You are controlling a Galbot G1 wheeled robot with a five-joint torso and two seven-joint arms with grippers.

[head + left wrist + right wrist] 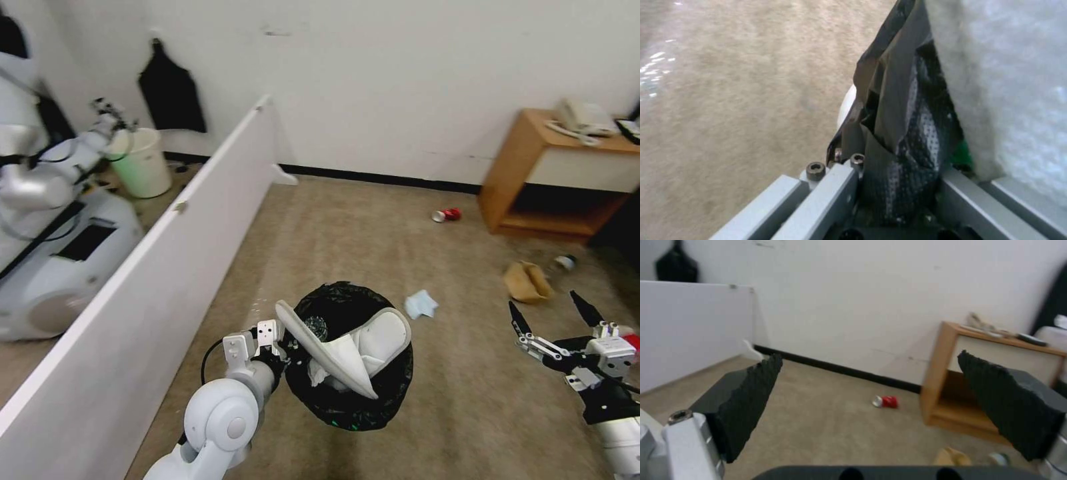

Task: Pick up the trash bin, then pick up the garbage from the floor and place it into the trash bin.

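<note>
Left tool (283, 343) clamps trash bin (373, 400) rim beside it.

Head camera high up, looking forward and down over the carpet (373, 227), left wrist camera pressed close against the trash bin (902, 133), right wrist camera low, facing the far wall, sharing the red can (887, 402) and wooden shelf (947, 396) with the head view

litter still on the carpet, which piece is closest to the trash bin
The light-blue face mask, lying just beyond the trash bin held by the left gripper. The brown paper bag and red can lie farther off.
</note>
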